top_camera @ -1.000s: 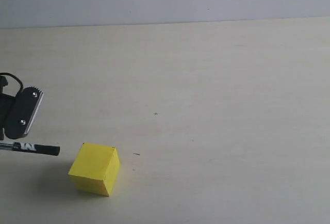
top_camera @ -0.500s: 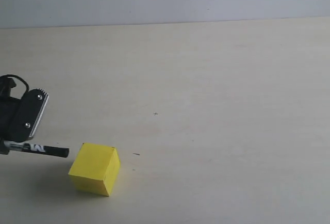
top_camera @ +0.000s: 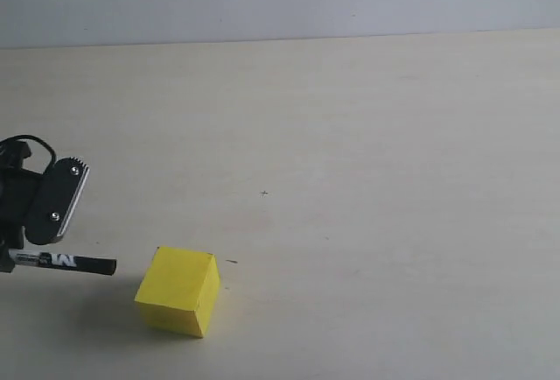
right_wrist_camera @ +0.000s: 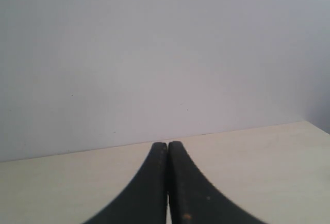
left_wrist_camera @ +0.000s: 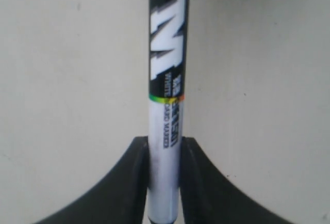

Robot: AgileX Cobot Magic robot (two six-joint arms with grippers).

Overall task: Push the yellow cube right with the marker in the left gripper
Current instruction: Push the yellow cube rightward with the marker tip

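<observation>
**Item:** cube (top_camera: 178, 291), yellow, matte, sharp-edged.
**Location:** on the table (top_camera: 367, 135), low left in the exterior view, just right of my marker (top_camera: 66, 263) tip. A small gap shows between them.
**Handling, judged:** light and rigid. It should slide easily but twist if met off-centre, so it is best met low on the middle of its left face.
**Tool:** the marker is stiff and smooth-barrelled, and may swivel under load.
**Jaws:** my left gripper (left_wrist_camera: 164, 142) clenches its white barrel. My right gripper (right_wrist_camera: 167, 149) is pressed together, empty.
</observation>
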